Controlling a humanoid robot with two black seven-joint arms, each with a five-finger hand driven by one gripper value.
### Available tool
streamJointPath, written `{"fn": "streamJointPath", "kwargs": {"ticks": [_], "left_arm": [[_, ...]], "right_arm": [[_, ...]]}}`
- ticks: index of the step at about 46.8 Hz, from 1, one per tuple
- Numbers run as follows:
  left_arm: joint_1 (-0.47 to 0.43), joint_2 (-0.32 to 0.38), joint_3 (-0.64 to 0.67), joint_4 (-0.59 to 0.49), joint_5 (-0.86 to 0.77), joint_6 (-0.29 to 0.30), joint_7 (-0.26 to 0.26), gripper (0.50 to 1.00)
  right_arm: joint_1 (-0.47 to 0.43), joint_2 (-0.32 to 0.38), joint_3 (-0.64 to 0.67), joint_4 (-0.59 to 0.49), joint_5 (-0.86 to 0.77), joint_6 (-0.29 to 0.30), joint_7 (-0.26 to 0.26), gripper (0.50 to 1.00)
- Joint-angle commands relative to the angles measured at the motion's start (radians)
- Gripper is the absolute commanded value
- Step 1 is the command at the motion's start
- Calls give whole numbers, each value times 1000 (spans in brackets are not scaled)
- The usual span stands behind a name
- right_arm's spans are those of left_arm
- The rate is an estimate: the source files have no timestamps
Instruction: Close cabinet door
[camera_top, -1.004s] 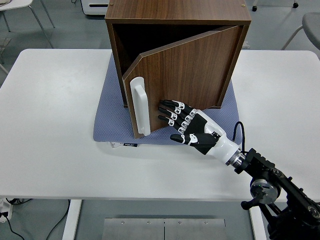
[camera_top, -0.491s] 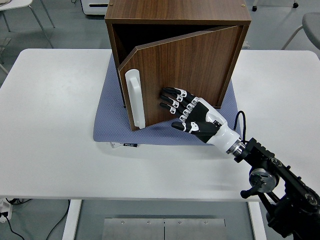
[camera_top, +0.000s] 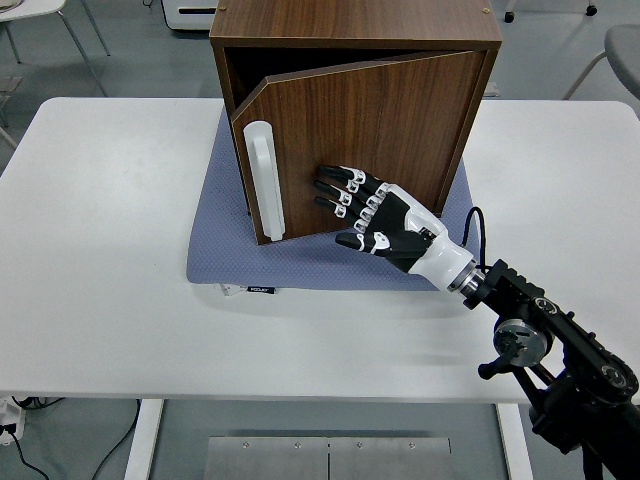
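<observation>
While the cabinet door (camera_top: 350, 140) stands ajar, hinged at the right and swung out at its left edge, a dark wedge of interior shows above and to the left of it. The door belongs to a brown wooden cabinet (camera_top: 355, 20) that sits on a blue-grey mat (camera_top: 215, 250) at the far middle of the white counter (camera_top: 100, 250). A white handle (camera_top: 262, 180) runs upright along the door's free left edge. The counter lies bare to the left and in front. The cabinet's inside is too dark to make out. The right robot hand (camera_top: 365, 215) reaches in from the lower right, fingers (camera_top: 335, 190) spread and extended, grasping nothing, their tips flat against the door's lower face just right of the handle. Its black arm (camera_top: 550, 350) is cut off at the bottom right corner.
</observation>
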Motion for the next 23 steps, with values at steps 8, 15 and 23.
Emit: {"fn": "streamJointPath", "kwargs": {"ticks": [8,15,23], "left_arm": [[0,0,0,0,-1,0,0,1000],[0,0,0,0,0,0,0,1000],[0,0,0,0,0,0,0,1000]], "right_arm": [[30,0,-46,-7,0,0,1,1000],[67,0,-48,-41,2,0,10,1000],[116,0,-51,-65,6,-10,22,1000]]}}
